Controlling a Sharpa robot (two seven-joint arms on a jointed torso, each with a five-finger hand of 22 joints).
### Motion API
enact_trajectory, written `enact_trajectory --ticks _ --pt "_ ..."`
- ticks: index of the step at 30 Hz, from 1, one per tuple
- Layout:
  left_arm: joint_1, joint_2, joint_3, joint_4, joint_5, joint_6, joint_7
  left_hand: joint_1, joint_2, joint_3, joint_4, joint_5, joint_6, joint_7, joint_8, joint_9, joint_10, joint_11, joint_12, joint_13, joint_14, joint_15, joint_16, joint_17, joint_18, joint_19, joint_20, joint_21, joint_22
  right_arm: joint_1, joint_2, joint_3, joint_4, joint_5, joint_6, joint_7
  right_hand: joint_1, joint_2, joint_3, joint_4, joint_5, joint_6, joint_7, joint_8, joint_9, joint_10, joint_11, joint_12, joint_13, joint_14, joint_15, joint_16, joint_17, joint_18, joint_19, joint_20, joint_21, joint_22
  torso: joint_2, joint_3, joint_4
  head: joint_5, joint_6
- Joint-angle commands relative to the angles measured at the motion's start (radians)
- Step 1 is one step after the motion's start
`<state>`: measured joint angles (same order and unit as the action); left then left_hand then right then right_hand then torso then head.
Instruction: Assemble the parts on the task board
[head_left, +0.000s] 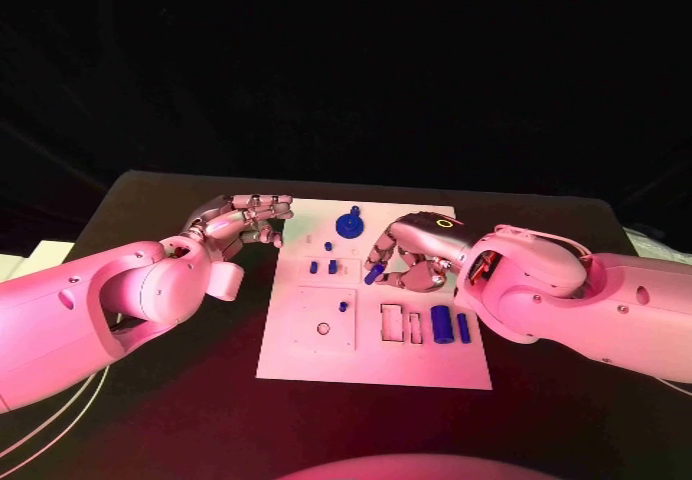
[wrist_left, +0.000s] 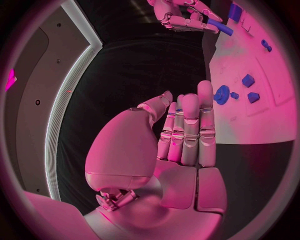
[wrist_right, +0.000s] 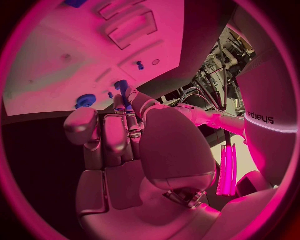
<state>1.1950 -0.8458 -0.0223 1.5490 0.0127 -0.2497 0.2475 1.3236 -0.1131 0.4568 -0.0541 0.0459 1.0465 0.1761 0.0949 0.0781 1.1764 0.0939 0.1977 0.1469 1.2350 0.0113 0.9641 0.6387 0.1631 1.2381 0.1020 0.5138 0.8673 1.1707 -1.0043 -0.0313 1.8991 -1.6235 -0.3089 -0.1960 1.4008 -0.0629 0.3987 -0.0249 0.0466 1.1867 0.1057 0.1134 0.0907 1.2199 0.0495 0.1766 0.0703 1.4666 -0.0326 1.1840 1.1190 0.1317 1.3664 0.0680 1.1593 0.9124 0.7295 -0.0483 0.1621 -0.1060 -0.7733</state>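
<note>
The left hand (head_left: 242, 220) is kept off the left edge of the task board (head_left: 296, 345), over the black bench (head_left: 159, 205), probably to leave room; its fingers are straight and pressed together, and nothing is held. On the board, a round blue knob (head_left: 351, 222) stands near the far edge. Further right, a blue peg (head_left: 375, 272) is pinched in the right hand (head_left: 411, 255) over the board, apparently for insertion. Two blue bars (head_left: 450, 325) are laid near the right edge.
</note>
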Motion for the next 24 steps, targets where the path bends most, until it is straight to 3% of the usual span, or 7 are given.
enact_trajectory --ticks 1,14,24 --pt "0.000 0.005 0.000 0.002 -0.003 0.021 0.003 0.001 0.011 -0.003 -0.002 0.004 -0.007 -0.002 0.000 -0.001 -0.009 -0.001 0.005 0.002 -0.008 -0.002 -0.004 -0.001 0.018 0.001 0.004 -0.006 -0.002 -0.009 0.029 0.000 0.006 0.003 0.012 0.015 0.007 0.011 0.002 0.002 0.004 0.008 0.001 0.004 0.008 0.009 -0.006 -0.005 0.002 0.036 -0.005 0.006 0.000 -0.012 0.005 -0.001 0.005 0.000 0.000 -0.0017 0.0020 0.004 -0.003" --pt "0.000 0.014 0.001 0.004 -0.003 0.028 0.002 0.001 0.011 -0.003 -0.001 0.004 -0.008 -0.002 0.001 -0.001 -0.010 -0.001 0.006 0.002 -0.008 -0.002 -0.004 -0.002 0.018 0.001 0.004 -0.007 -0.002 -0.086 0.146 -0.001 -0.034 -0.044 0.052 0.008 0.011 0.010 0.006 -0.004 0.004 0.002 0.005 0.000 0.007 0.005 -0.004 -0.012 0.000 0.036 -0.005 0.007 0.000 -0.011 0.003 -0.002 0.004 -0.003 0.002 0.0005 -0.0004 0.028 -0.013" --pt "0.000 0.014 0.001 0.005 -0.003 0.030 0.000 0.001 0.011 -0.003 -0.001 0.004 -0.008 -0.002 0.001 -0.001 -0.010 -0.001 0.006 0.002 -0.008 -0.002 -0.004 -0.002 0.018 0.001 0.004 -0.007 -0.002 -0.115 0.197 -0.002 -0.073 -0.082 0.055 -0.028 0.011 0.011 0.008 -0.005 0.004 0.000 0.007 -0.002 0.006 0.004 -0.002 -0.015 0.000 0.036 -0.004 0.009 0.003 -0.012 0.003 -0.002 0.005 -0.002 0.002 0.0009 0.0001 0.032 -0.016"
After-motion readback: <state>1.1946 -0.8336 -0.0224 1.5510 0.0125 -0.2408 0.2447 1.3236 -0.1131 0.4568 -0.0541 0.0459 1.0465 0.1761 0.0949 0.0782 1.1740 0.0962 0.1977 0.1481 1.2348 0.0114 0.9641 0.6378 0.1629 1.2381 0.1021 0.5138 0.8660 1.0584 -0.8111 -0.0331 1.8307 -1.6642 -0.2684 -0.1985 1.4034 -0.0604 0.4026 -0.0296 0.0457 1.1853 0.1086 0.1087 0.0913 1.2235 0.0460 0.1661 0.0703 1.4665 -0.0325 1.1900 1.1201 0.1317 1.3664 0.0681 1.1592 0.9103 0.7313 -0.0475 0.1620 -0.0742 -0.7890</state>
